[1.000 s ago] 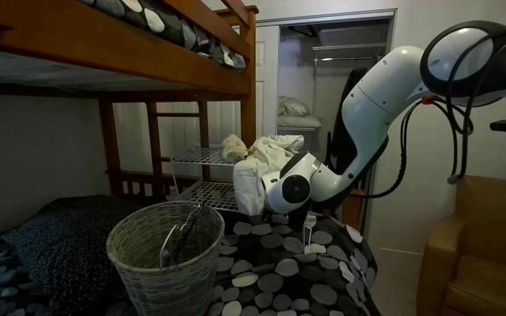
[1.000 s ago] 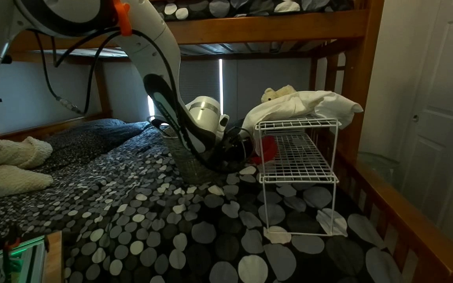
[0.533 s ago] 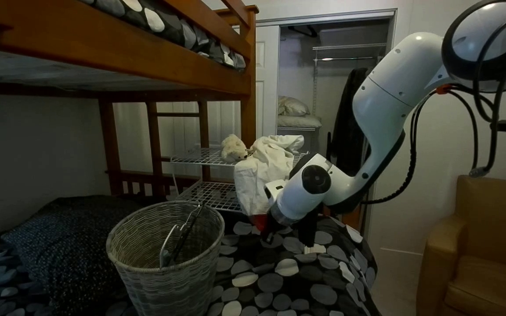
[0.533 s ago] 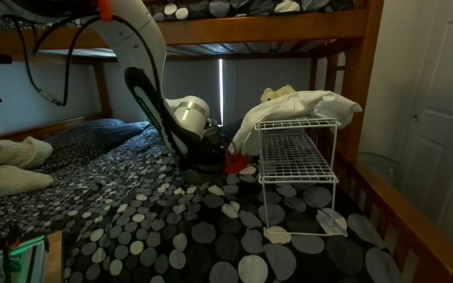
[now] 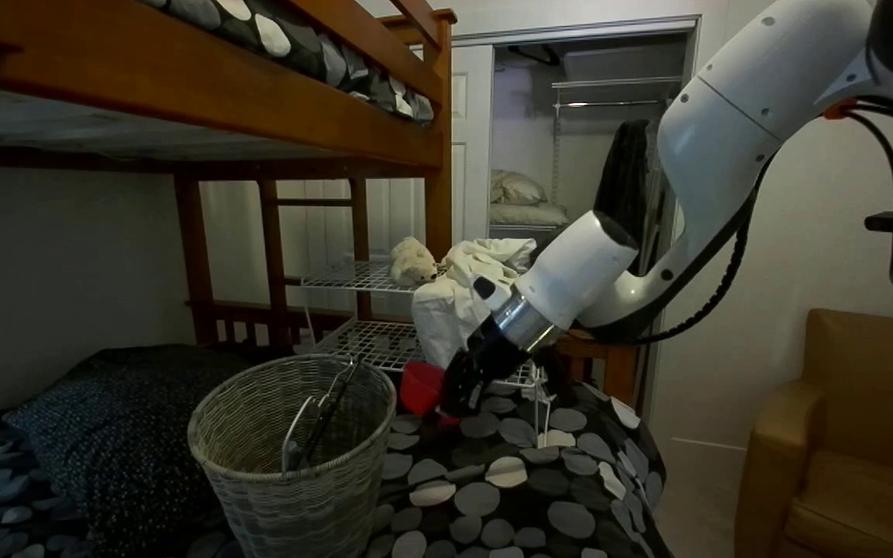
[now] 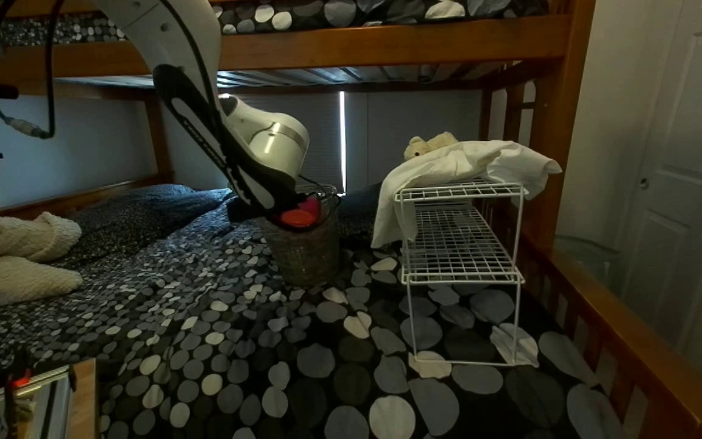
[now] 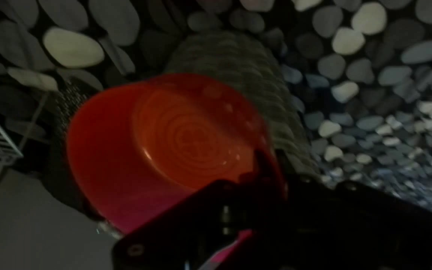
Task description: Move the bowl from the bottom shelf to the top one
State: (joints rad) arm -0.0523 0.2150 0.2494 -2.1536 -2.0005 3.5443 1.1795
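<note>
The red bowl (image 5: 421, 387) hangs tilted in the air, off the shelf rack; it also shows in an exterior view (image 6: 300, 214) in front of the basket. My gripper (image 7: 275, 165) is shut on the bowl's rim, one finger inside and one outside, as the wrist view shows with the bowl's inside (image 7: 103, 150) facing the camera. In an exterior view the gripper (image 5: 446, 399) is at the bowl's side. The white wire rack has a top shelf (image 6: 460, 192) and a bottom shelf (image 6: 464, 256), both to the right of the bowl in that view.
A white cloth (image 6: 467, 164) covers part of the top shelf and hangs down its side. A teddy bear (image 5: 413, 263) sits on the top shelf. A wicker basket (image 5: 210, 434) with hangers stands close by. The bunk's wooden rail (image 6: 418, 46) runs above.
The arm has drawn back from the rack, bringing the bowl out from beside the bottom shelf, away and upward. The wrist has turned. The cloth swung out with the bowl and has fallen back.
</note>
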